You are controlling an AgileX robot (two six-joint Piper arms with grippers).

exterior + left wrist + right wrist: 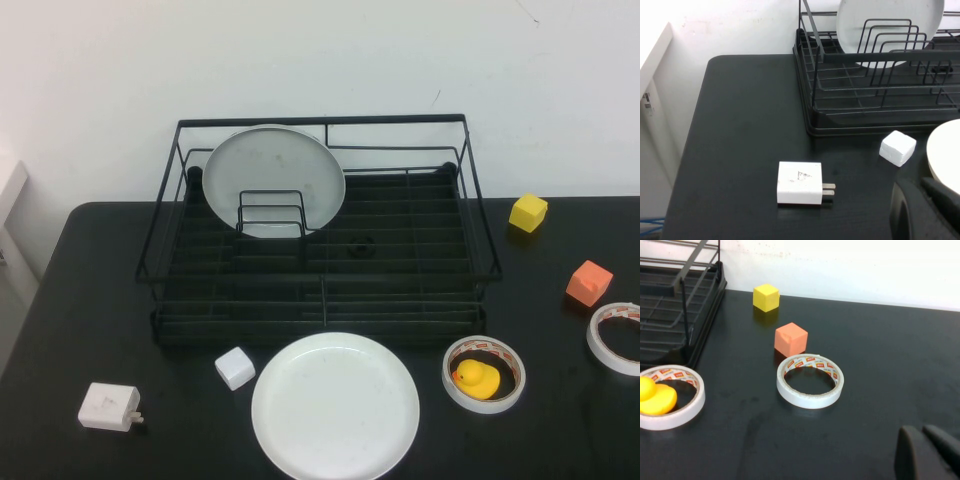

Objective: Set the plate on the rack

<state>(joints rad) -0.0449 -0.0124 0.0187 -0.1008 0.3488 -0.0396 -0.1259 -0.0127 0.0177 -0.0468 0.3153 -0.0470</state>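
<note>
The glossy white plate point(335, 405) lies flat on the black table, in front of the rack; its edge also shows in the left wrist view point(947, 150). The black wire rack point(324, 296) stands at the back centre and holds a duller greyish plate point(273, 180) upright in its dividers. No arm shows in the high view. My left gripper point(922, 187) is well above the table beside the plate's left edge, jaws together and empty. My right gripper point(922, 432) is over the table's right part, jaws together and empty.
A white cube point(234, 367) and a white charger point(109, 407) lie left of the plate. A tape roll with a yellow duck point(478, 378) lies right of it. Another tape roll point(615, 338), an orange cube point(589, 282) and a yellow cube point(527, 212) are at far right.
</note>
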